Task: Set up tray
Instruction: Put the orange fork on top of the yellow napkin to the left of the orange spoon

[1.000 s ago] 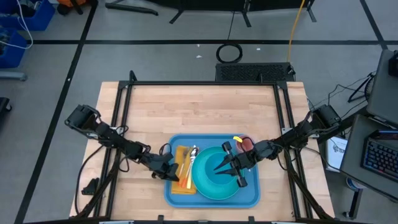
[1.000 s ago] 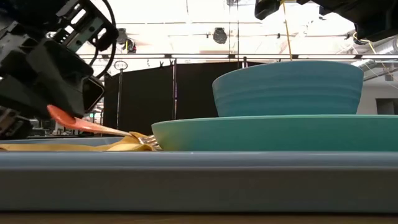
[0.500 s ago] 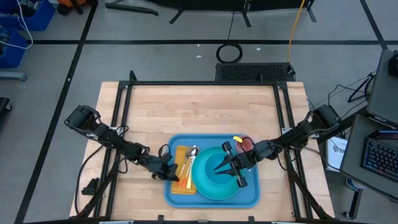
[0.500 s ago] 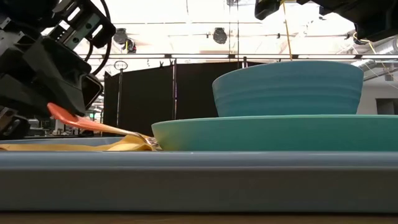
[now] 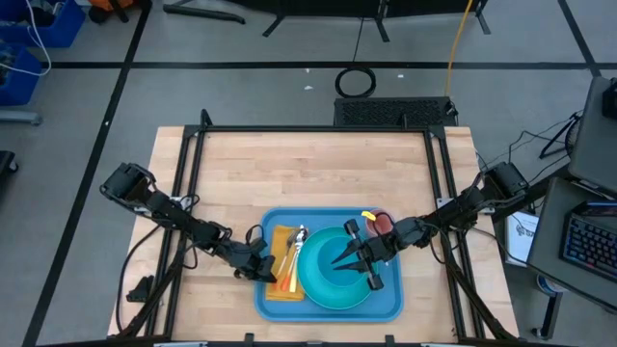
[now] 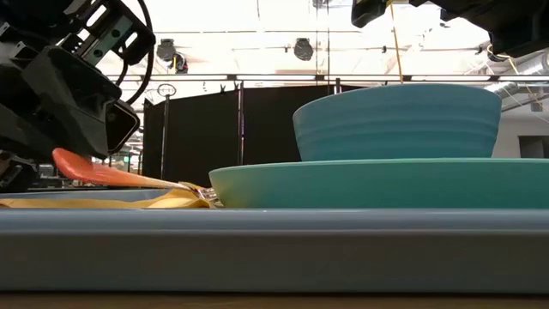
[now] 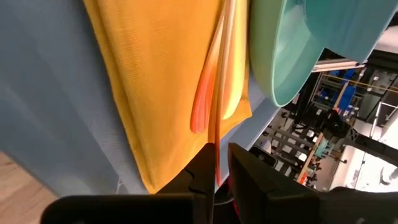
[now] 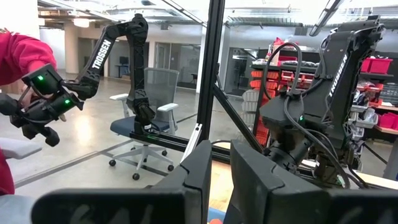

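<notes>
The blue tray [image 5: 386, 304] lies at the table's near middle. A yellow-orange napkin [image 5: 275, 289] lies flat on its left side, and a teal plate [image 6: 377, 182] with a teal bowl [image 6: 396, 120] on it fills its middle. An orange-handled fork [image 6: 129, 176] and a spoon [image 5: 301, 234] are on the napkin. My left gripper [image 5: 273, 273] is at the napkin's left edge, shut on the fork. My right gripper [image 5: 339, 258] hangs over the bowl, shut, with nothing between its fingers. My left gripper pinches the fork's orange handle [image 7: 214, 163] between its two fingers, close to the handle's free end. The fingers slant down from the table's left and come in across the handle. The handle end [image 6: 69, 161] is raised, and the tines [image 6: 202, 196] rest on the napkin.
A second orange handle [image 7: 200, 106] lies flat on the napkin beside the held one. A dark red cup [image 5: 383, 224] stands in the tray's far right corner. Bare wood lies beyond the tray. A person's red sleeve [image 8: 18, 56] shows in the room behind.
The fork's raised handle end has sunk a little toward the napkin while its tines stay where they were. My left gripper has kept its hold and barely shifted.
</notes>
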You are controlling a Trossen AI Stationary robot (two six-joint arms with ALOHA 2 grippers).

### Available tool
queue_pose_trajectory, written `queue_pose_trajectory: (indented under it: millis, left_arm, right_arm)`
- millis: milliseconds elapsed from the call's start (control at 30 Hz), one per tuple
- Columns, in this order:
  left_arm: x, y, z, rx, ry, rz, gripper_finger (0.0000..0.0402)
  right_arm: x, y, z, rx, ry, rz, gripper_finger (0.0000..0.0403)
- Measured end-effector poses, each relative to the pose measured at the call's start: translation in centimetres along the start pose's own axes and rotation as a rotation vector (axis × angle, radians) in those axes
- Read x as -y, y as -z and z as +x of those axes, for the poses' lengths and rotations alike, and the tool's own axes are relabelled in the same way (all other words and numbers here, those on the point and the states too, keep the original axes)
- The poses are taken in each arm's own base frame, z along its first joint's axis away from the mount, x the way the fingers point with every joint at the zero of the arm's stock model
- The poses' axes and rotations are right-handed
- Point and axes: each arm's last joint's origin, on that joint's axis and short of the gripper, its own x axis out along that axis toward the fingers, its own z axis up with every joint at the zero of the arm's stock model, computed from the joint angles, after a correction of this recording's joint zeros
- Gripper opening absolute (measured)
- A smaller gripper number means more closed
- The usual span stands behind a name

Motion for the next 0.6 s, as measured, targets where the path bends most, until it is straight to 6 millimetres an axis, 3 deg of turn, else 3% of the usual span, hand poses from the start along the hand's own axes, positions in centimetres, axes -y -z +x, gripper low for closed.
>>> queue_pose_trajectory:
  millis: [300, 600]
  left_arm:
    - [-0.05, 0.03, 0.00, 0.009, -0.003, 0.022, 0.0051]
    - [-0.11, 0.17, 0.00, 0.006, -0.005, 0.044, 0.0129]
  right_arm:
    - [0.00, 0.00, 0.00, 0.000, 0.000, 0.000, 0.0049]
    - [0.00, 0.02, 0.00, -0.002, 0.000, 0.025, 0.0049]
